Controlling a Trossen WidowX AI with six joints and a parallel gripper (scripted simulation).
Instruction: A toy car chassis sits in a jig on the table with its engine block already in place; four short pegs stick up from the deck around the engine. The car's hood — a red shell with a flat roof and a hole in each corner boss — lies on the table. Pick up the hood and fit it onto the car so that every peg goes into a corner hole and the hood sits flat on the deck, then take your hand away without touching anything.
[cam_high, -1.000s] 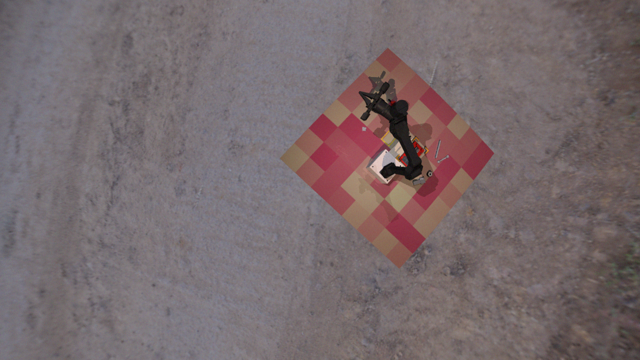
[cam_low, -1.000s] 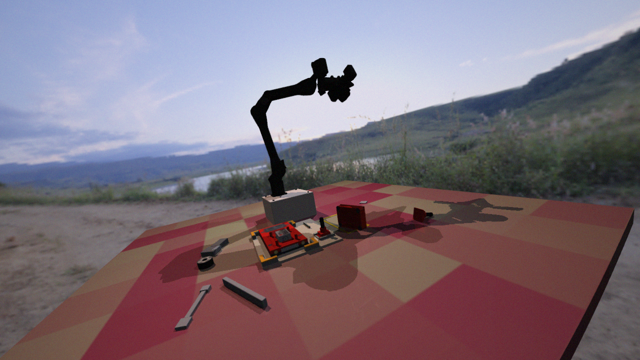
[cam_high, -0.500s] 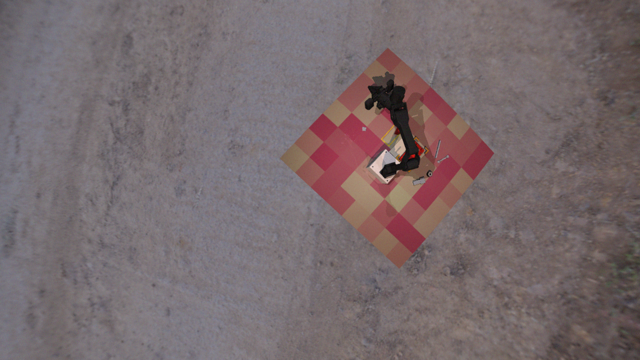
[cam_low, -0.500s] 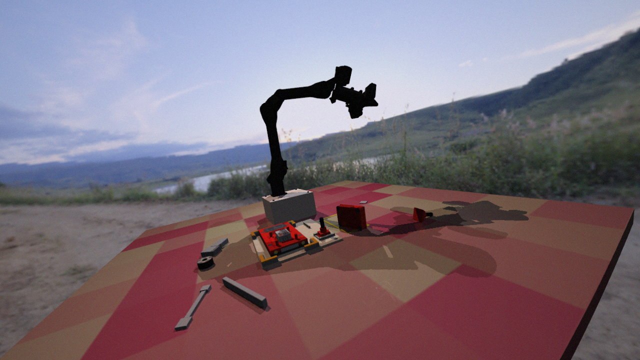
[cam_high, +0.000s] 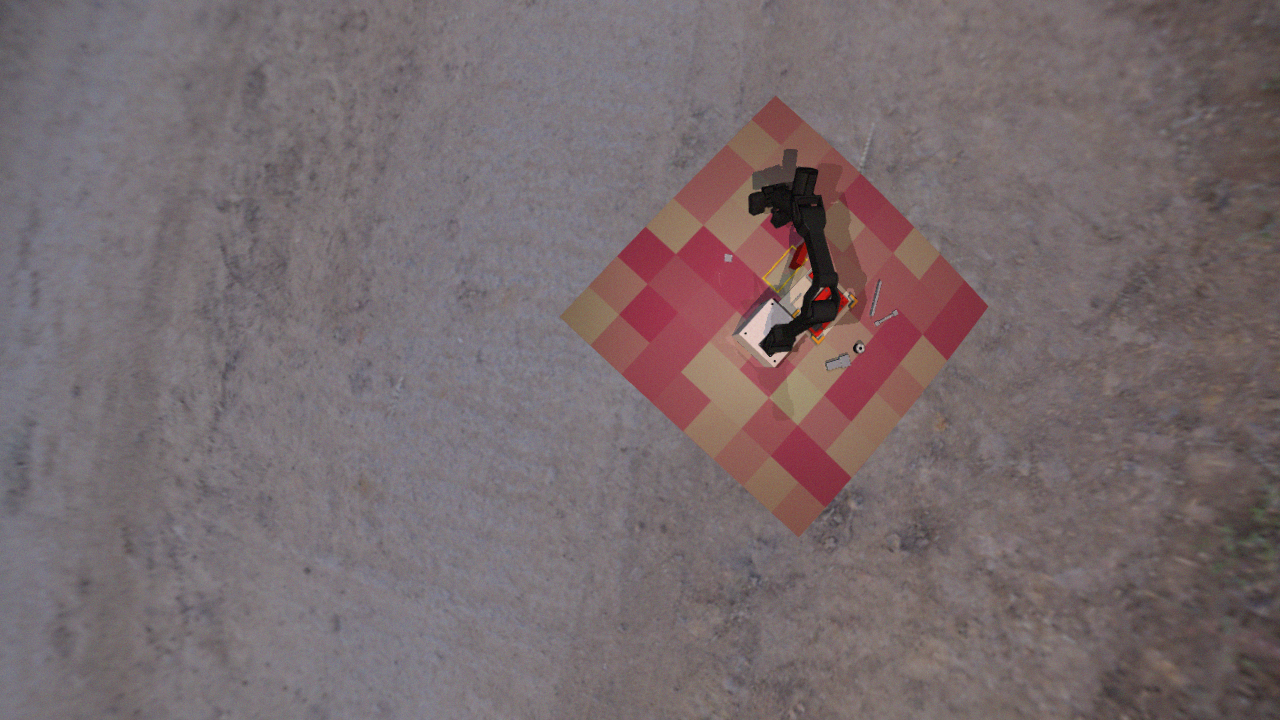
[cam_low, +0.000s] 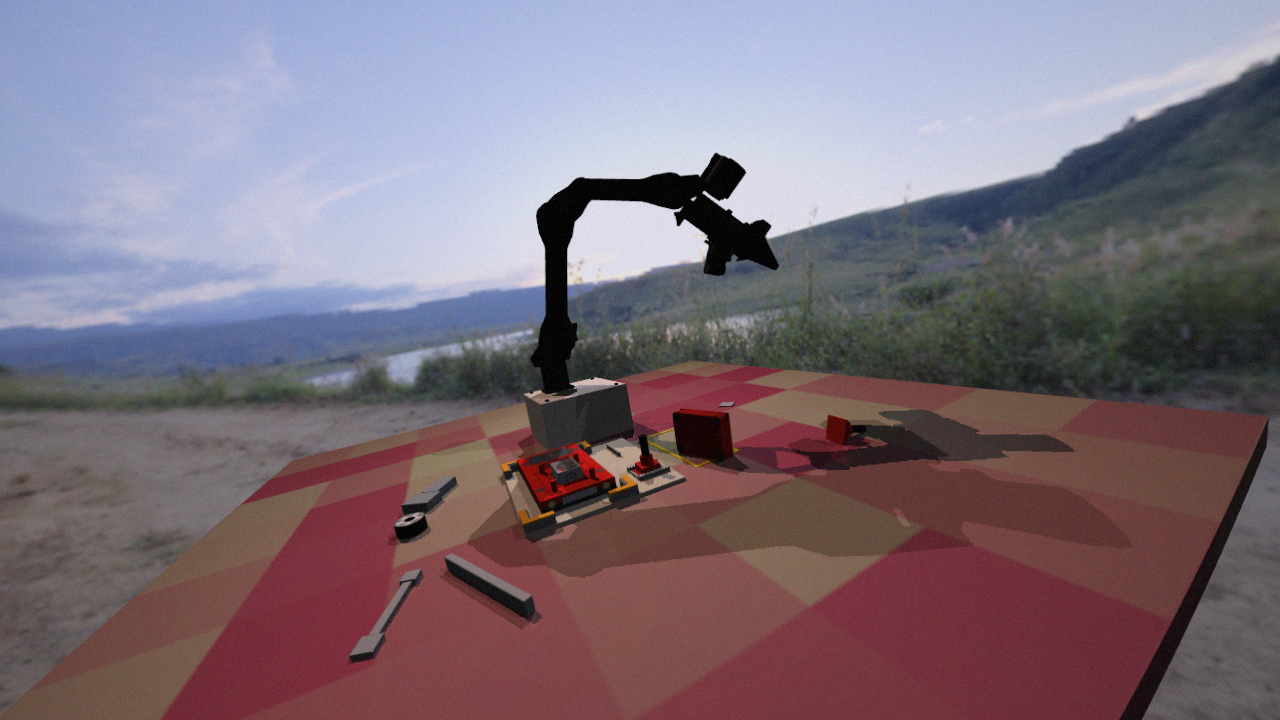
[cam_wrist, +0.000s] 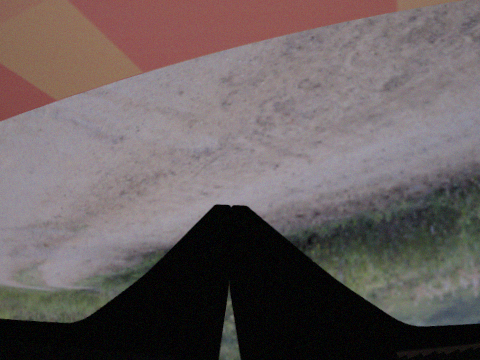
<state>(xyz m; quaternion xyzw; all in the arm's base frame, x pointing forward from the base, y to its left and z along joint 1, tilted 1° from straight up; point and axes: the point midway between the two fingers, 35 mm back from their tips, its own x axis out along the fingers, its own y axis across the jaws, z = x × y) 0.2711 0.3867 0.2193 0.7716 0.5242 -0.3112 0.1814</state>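
Note:
The hood (cam_low: 702, 435) (cam_high: 798, 257), a red shell, stands on edge beside the jig's far end. Its corner holes cannot be made out. The red chassis (cam_low: 534, 475) (cam_high: 842, 302) sits in the pale jig with orange corners (cam_low: 537, 519). The grey engine block (cam_low: 565, 470) is on its deck, with short dark pegs around it. The arm covers part of the chassis in the top view. My gripper (cam_wrist: 229, 220) (cam_low: 776, 265) is shut and empty, high above the table, beyond the hood. Its fingertips meet in the wrist view.
A red knob with a black post (cam_low: 645, 462) stands on the jig's plate. A small red piece (cam_low: 837, 429) lies beyond the hood. A grey stepped block (cam_low: 430, 494), a black ring (cam_low: 409, 525), a grey bar (cam_low: 489, 586) and a grey link (cam_low: 389, 614) lie near the chassis.

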